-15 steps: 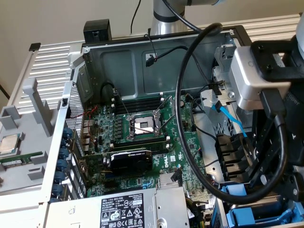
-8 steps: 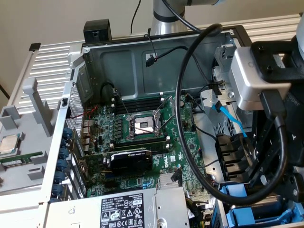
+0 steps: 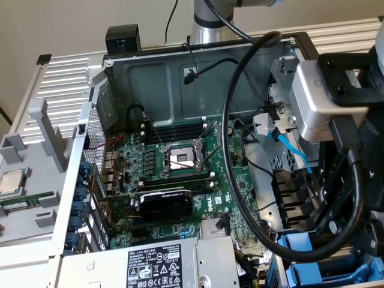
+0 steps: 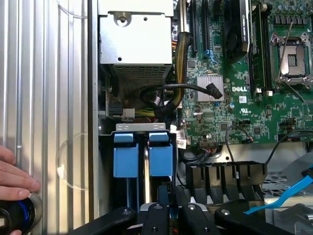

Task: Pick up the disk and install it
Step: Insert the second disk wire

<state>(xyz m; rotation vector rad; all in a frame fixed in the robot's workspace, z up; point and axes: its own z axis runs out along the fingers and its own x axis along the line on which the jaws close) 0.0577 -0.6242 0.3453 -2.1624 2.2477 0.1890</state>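
The disk (image 4: 161, 156) is likely heavy for its size, stiff, and sensitive to knocks, so it is best held by its bright blue plastic frame or its side edges. It stands edge-on in the drive bay, in the lower right of the exterior view, beside the green circuit board (image 4: 230, 105). The gripper (image 4: 173, 213) fingers are drawn close, apparently pinching its thin edge.
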